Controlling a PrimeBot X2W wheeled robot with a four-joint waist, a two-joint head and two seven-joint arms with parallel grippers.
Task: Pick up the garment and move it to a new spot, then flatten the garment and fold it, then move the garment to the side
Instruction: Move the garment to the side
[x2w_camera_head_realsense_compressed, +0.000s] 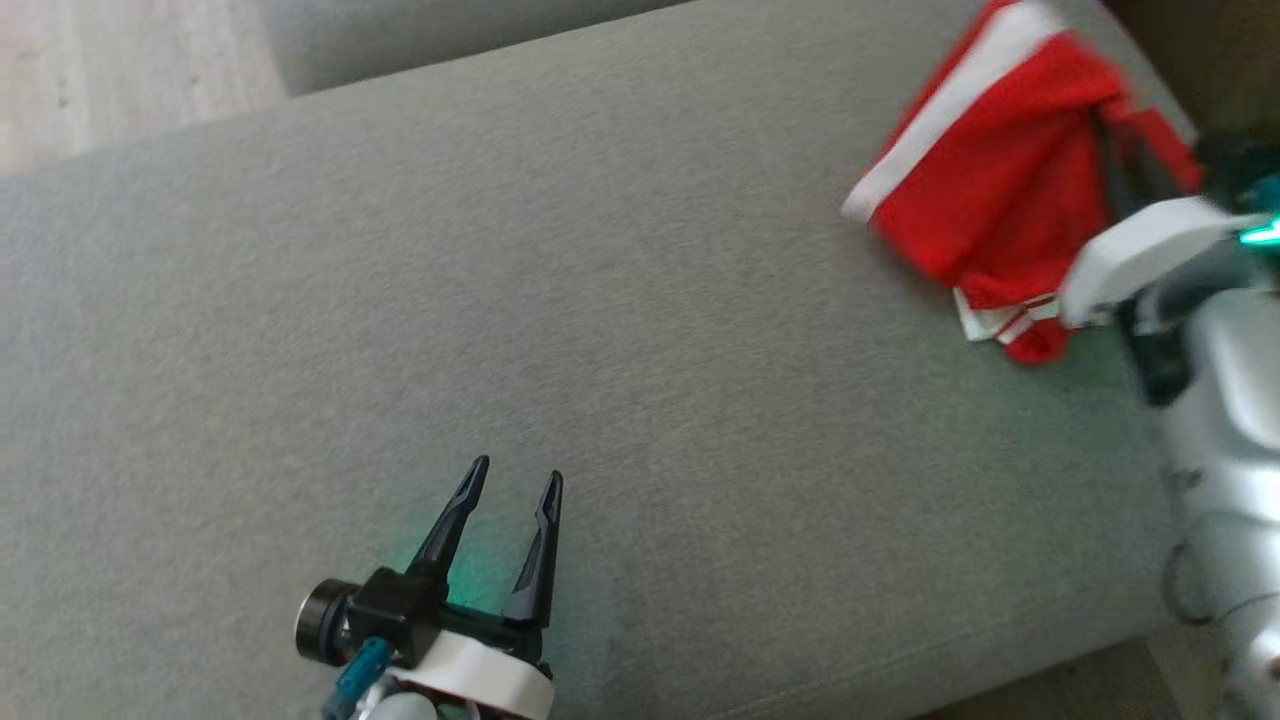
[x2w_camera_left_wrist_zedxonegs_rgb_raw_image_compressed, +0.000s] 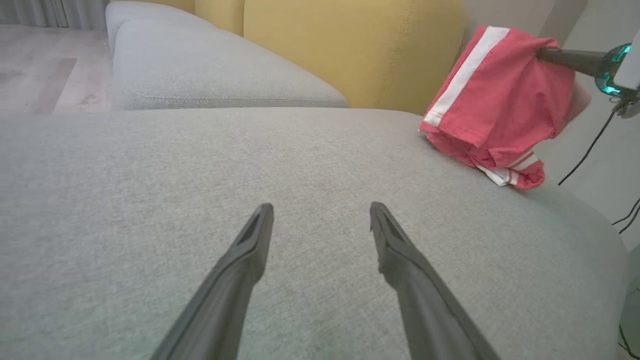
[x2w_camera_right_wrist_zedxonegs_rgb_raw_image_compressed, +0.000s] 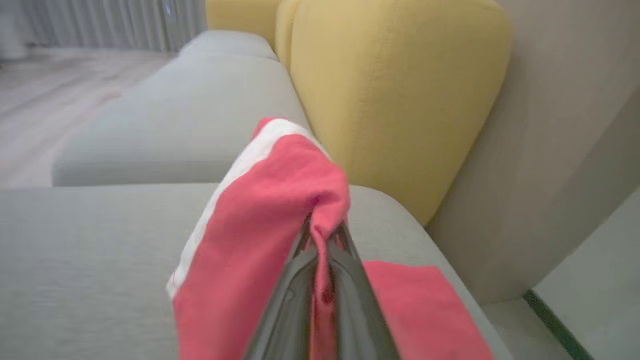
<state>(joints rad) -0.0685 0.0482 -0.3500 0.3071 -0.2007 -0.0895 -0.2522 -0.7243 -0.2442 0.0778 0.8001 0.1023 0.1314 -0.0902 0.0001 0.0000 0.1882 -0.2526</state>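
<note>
The garment (x2w_camera_head_realsense_compressed: 1000, 170) is red with white stripes, bunched and lifted at the far right of the grey sofa seat, its lower end touching the cushion. My right gripper (x2w_camera_right_wrist_zedxonegs_rgb_raw_image_compressed: 322, 227) is shut on a fold of the garment (x2w_camera_right_wrist_zedxonegs_rgb_raw_image_compressed: 270, 225), which drapes over both fingers. In the left wrist view the garment (x2w_camera_left_wrist_zedxonegs_rgb_raw_image_compressed: 500, 100) hangs from the right gripper's dark fingers (x2w_camera_left_wrist_zedxonegs_rgb_raw_image_compressed: 565, 57). Far to the left of the cloth, my left gripper (x2w_camera_head_realsense_compressed: 515, 485) hovers open over the seat's front part, nothing between its fingers (x2w_camera_left_wrist_zedxonegs_rgb_raw_image_compressed: 250, 250).
The grey seat cushion (x2w_camera_head_realsense_compressed: 500, 280) spreads wide to the left of the garment. Yellow back cushions (x2w_camera_left_wrist_zedxonegs_rgb_raw_image_compressed: 350, 45) stand behind it, a second grey seat (x2w_camera_left_wrist_zedxonegs_rgb_raw_image_compressed: 200, 75) lies beyond, and wood floor (x2w_camera_head_realsense_compressed: 110, 70) shows past the sofa. Dark cables (x2w_camera_left_wrist_zedxonegs_rgb_raw_image_compressed: 595, 145) hang at the right.
</note>
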